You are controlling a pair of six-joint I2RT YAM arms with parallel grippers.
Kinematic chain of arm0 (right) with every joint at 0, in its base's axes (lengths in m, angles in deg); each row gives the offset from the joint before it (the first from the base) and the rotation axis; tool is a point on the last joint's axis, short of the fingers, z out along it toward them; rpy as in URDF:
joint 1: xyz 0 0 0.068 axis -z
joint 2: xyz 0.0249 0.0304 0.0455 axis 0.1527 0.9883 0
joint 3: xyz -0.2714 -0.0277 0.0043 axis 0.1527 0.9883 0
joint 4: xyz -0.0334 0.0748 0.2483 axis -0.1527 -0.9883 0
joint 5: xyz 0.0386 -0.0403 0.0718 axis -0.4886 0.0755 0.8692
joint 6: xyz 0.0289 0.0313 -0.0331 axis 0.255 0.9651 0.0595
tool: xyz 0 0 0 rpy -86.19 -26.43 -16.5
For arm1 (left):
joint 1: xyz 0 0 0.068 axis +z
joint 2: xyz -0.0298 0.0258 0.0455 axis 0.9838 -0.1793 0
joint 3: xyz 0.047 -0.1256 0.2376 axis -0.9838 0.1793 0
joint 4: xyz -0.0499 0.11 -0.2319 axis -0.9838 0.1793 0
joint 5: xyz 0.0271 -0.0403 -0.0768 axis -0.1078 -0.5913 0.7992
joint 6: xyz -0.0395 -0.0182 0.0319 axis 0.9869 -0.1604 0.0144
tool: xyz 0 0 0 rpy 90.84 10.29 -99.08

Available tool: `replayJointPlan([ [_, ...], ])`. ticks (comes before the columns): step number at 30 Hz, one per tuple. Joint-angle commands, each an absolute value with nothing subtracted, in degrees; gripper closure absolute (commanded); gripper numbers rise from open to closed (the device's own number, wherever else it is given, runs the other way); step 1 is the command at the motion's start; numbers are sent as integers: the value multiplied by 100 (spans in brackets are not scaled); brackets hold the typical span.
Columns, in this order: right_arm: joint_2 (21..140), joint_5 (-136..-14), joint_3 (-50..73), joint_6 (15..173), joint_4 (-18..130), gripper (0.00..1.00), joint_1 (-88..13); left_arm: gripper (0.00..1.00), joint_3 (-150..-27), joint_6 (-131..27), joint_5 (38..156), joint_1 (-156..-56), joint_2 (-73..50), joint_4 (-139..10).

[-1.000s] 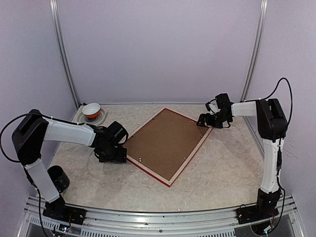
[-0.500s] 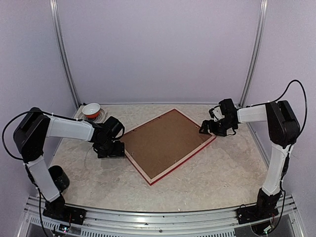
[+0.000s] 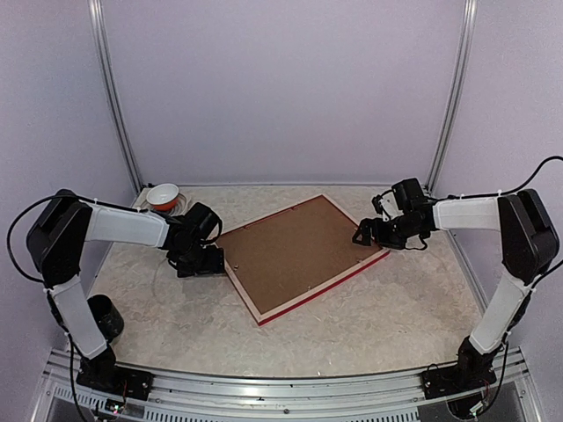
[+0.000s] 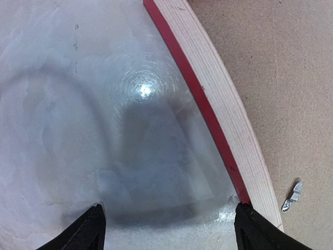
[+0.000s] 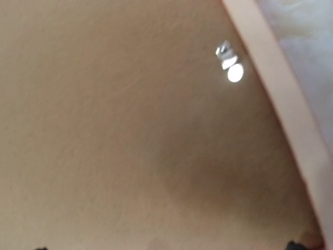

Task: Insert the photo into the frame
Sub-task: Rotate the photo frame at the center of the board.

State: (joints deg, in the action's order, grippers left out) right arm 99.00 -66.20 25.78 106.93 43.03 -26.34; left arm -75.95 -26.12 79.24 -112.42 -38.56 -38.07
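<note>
The frame (image 3: pixel 327 285) lies face down on the table, pale wood back up, with a red edge along its near side. A brown backing board (image 3: pixel 295 251) fills it. The photo is hidden. My left gripper (image 3: pixel 215 261) is open at the frame's left corner. In the left wrist view that gripper (image 4: pixel 166 229) spans bare table, its right fingertip (image 4: pixel 254 229) against the red edge of the frame (image 4: pixel 229 120). My right gripper (image 3: pixel 363 236) is open over the right corner. Its wrist view shows the backing board (image 5: pixel 130 130) close up and the frame rim (image 5: pixel 281 104).
A white and red bowl (image 3: pixel 164 195) sits on a plate at the back left. A black cylinder (image 3: pixel 106 316) stands by the left arm's base. Small metal tabs (image 4: pixel 293 197) (image 5: pixel 225 54) lie on the board. Enclosure walls close in behind and at both sides.
The frame has turned clockwise on the table, its near corner swinging left and its right corner nearer. The left gripper shifted back with it and the right gripper moved nearer.
</note>
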Motion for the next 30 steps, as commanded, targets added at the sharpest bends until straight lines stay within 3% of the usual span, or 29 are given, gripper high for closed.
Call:
replayJointPlan([
  [1, 9640, -6763, 2792, 10779, 4277, 1, -2775, 15, -7801, -2640, 8013, -11189, -3912, -4024],
  [14, 10227, -7824, 1784, 10682, 4130, 1, -2558, 13, -7885, -2688, 7904, -10999, -3746, -3922],
  [23, 11265, -7351, 1066, 10604, 4191, 1, -2378, 13, -7728, -2679, 7955, -10961, -3754, -3988],
  [30, 11164, -6851, 1271, 10539, 4269, 1, -2355, 13, -7694, -2679, 8037, -10907, -3786, -4068],
])
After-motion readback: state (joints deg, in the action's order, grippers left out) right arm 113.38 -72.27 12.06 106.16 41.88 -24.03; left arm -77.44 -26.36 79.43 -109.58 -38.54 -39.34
